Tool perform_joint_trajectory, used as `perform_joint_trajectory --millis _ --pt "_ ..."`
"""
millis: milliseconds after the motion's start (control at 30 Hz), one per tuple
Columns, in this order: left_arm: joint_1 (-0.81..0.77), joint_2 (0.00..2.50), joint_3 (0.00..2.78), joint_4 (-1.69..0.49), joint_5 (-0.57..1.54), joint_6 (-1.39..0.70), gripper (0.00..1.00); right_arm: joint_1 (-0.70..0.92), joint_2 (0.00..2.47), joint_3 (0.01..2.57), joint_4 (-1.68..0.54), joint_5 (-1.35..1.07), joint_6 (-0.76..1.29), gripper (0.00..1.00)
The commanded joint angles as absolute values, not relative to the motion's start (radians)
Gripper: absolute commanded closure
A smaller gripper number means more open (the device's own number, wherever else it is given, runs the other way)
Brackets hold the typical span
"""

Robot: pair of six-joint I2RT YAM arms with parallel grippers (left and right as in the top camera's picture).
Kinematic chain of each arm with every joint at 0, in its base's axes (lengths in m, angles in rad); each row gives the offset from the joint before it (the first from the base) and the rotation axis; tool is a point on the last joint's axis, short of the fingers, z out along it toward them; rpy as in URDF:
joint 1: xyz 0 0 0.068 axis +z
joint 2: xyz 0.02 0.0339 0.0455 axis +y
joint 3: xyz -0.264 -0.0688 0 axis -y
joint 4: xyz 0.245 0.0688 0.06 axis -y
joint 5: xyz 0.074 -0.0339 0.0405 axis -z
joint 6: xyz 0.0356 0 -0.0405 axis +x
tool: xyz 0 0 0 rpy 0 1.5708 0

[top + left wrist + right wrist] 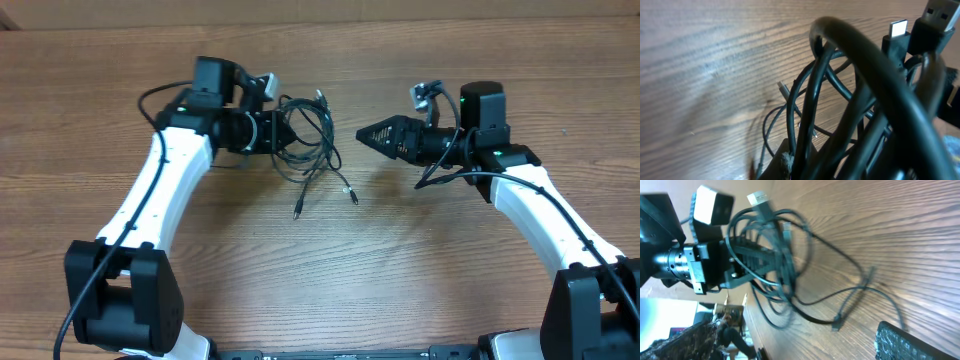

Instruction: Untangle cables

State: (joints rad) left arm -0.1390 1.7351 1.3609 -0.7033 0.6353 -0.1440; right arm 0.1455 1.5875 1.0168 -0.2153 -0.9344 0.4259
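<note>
One tangled bunch of thin black cables [305, 140] is squeezed tight in the left pincer [280, 132], with two plug ends [298, 212] hanging above the wooden bench [320, 290]. Nearby, the right pincer [363, 133] is spread wide and holds nothing.

cables [305, 135]: you're looking at thin black cords in one tangled, looped bundle | state: loops cross, not separated, bundle pinched in the left fingers [747, 255] | place: in the air above the tabletop [320, 280], left of centre | ends: two loose tails with small plugs dangle in the air, apart, toward the near edge
</note>
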Motion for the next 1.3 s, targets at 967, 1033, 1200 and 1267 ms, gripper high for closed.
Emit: perform_joint_trajectory --millis 967,1033,1200,1267 --pt "-0.25 1.718 1.359 -0.732 0.651 -0.045 0.96 0.398 1.584 1.015 -0.097 -0.801 0.121 0.34" --pt "-0.251 1.718 1.359 -0.732 0.678 -0.045 0.96 0.403 1.588 1.015 -0.113 -0.755 0.121 0.35" --pt "-0.251 1.718 1.359 -0.732 0.77 -0.045 0.96 0.405 1.604 1.015 -0.11 -0.753 0.121 0.35" --pt "-0.251 1.718 1.359 -0.729 0.811 -0.045 0.96 0.41 1.613 1.015 -0.11 -0.76 0.121 0.36"
